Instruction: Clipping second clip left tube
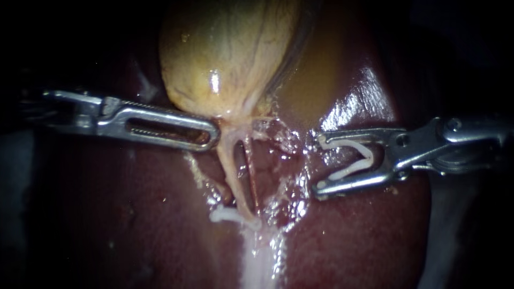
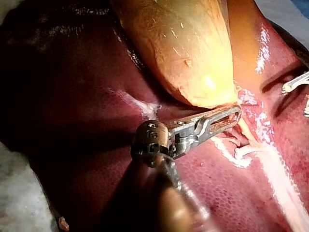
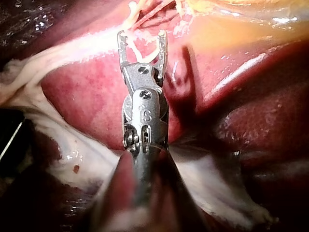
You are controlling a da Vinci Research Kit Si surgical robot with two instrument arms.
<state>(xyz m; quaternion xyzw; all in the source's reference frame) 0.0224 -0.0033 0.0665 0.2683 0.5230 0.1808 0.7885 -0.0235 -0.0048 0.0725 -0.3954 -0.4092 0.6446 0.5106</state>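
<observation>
Plainly, left tube (image 1: pixel 230 170) lies ahead of right instrument (image 1: pixel 318 165) holding clip (image 1: pixel 368 156).

A surgical practice bench: liver (image 2: pixel 72 145) and gallbladder (image 2: pixel 183 48) lie loose on a grey surface (image 2: pixel 14 193).

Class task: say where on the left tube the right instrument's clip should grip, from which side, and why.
Take the left tube on its bare stretch between the gallbladder and the placed clip. It runs nearly upright there, so the right instrument, carrying the loaded clip, probably best comes in crosswise from the right, one jaw through the gap beside the right tube.
</observation>
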